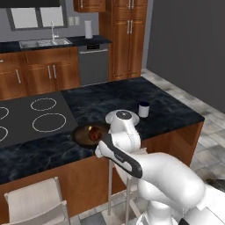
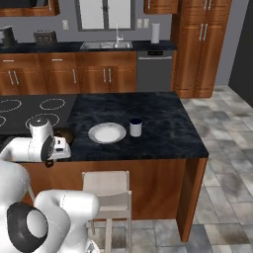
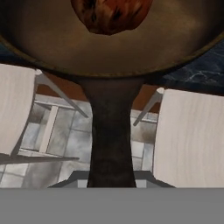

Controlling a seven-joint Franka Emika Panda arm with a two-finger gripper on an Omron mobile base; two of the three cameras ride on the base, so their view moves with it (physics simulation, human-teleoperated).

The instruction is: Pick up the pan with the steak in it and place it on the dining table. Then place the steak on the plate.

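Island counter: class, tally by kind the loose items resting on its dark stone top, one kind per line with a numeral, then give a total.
Pan: 1
Steak, lying in the pan: 1
White plate: 1
Cup: 1
Total: 4

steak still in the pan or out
In the pan. The hand view shows the steak lying on the pan floor, and the left base view shows it inside the rim.

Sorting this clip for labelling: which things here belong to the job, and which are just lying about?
Job:
round dark brown-black frying pan
lumpy reddish-brown steak
small round white plate
dark marbled stone dining table
gripper, on the pan's handle

Lying about:
small dark-and-white cup
grey cooktop with white rings
pale wooden chairs
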